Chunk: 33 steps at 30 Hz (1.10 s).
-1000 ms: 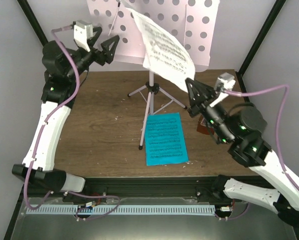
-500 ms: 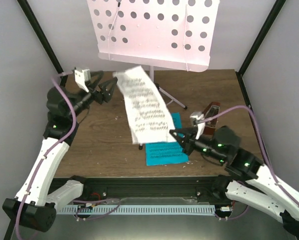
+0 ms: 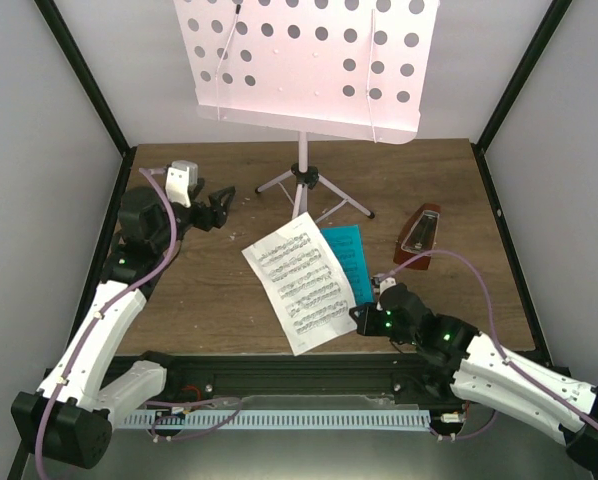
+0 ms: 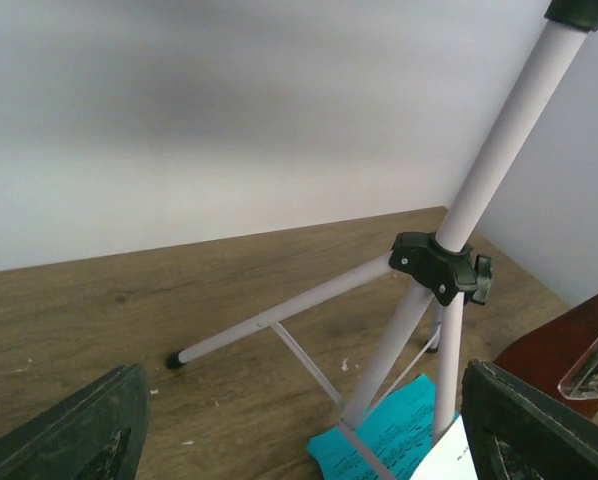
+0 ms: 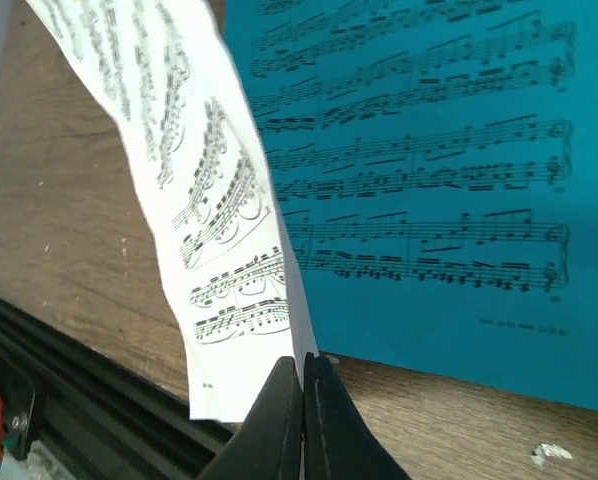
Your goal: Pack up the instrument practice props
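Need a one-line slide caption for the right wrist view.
Right gripper pinches the white music sheet by its edge, partly over the cyan sheet on the wooden table.

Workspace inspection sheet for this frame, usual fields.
Surface: brown wood table, pale specks scattered.
Job's things: pink music stand upright at the back, no sheet on its desk; white sheet curling over part of the cyan sheet; metronome on the table right of the stand.
Clutter: nothing seen.
Grippers: left gripper open, empty, near the stand's legs; right gripper shut on the white sheet's edge.
Cables: purple cable along each arm.
Surroundings: pale walls, black frame posts.
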Available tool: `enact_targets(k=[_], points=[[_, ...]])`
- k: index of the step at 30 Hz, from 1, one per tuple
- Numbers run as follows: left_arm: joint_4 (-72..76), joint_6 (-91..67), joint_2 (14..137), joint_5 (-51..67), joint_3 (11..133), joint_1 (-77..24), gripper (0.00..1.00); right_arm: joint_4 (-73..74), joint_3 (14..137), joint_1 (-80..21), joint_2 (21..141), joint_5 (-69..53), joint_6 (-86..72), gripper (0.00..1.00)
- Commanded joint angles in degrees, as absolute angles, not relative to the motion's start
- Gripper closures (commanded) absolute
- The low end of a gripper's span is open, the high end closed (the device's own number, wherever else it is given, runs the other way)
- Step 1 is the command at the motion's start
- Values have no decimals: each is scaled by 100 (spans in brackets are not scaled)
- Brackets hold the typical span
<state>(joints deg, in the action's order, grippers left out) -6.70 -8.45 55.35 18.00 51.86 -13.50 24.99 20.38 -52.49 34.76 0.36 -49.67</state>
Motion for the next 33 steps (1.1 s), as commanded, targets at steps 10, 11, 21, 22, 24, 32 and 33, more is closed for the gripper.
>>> enact_targets(k=[10,11,21,22,24,32,33], points=[[-993,-327,5435,1442,5275,-1351,14,2378,1706,-5250,2885,717,-6050,99],[-991,-324,5431,1441,5274,-1347,14,2319,1646,-5218,2755,739,-6119,99],[-993,-360,5424,1472,5260,-1347,14,2007,1108,-4319,2112,7,-6701,99],[-993,-367,5429,1480,5256,-1345,14,2001,1106,-4217,2143,-79,-6683,99],[-993,-392,5433,1500,5256,-1345,14,2091,1158,-4038,2246,-82,-6642,99],[-992,-410,5502,1584,5260,-1346,14,2157,1248,-3797,2635,223,-7178,99],[-1000,-401,5501,1564,5250,-1348,14,2231,1274,-3797,2699,304,-7347,99]])
